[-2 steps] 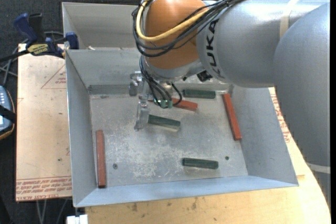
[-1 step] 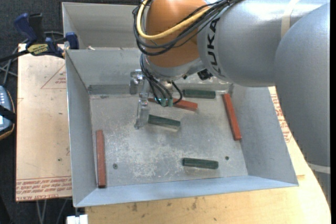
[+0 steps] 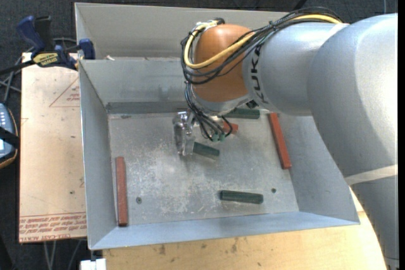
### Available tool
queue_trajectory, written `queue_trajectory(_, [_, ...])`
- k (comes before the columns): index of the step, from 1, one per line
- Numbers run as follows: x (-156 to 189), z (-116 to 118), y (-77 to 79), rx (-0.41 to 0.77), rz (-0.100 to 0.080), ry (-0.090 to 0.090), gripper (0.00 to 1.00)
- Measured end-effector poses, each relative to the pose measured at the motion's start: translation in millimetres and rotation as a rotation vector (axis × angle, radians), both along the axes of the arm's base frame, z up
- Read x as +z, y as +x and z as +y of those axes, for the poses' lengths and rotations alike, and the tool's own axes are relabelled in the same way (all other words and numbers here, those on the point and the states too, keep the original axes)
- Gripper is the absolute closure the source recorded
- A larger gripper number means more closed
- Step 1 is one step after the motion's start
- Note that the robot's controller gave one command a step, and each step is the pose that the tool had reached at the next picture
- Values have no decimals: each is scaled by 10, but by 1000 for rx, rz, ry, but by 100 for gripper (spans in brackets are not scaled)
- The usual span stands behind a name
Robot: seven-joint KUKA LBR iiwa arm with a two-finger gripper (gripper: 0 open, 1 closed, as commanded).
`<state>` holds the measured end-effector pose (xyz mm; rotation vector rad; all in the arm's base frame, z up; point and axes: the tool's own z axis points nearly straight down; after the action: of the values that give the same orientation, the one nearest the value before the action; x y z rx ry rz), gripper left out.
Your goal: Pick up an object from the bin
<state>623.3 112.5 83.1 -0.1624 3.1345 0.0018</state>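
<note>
In the camera view, the gripper [image 3: 184,138] stood low over the middle of the grey bin [image 3: 95,136], its metal tip close to the floor, and whether it was spread or closed together could not be told from above. Just beside it, on its right, lay a short dark green block [image 3: 207,150], flat on the floor and slightly askew, its near end at or almost at the tip; nothing showed it held. By its look, the block was probably a stiff, light piece of wood or plastic with flat sides, not fragile and unlikely to slip badly. It would best be taken across its narrow width, near the middle of its length, so that it would not swing. The rest lay well apart and did not crowd it: a longer dark green bar [image 3: 241,197] towards the front of the bin, a red-brown stick [image 3: 120,191] along the left wall and a second red-brown stick [image 3: 279,140] towards the right. Another green piece [image 3: 248,114] was partly hidden under the arm. The likeliest hindrance was the closeness of the block's end to the gripper, which could nudge it aside on the smooth metal floor.
</note>
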Motion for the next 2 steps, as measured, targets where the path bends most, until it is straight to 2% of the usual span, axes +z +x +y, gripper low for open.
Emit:
queue_trajectory(1, [-5, 6, -5, 1, 2, 0, 0])
queue_trajectory(2, [-6, 6, -5, 1, 2, 0, 0])
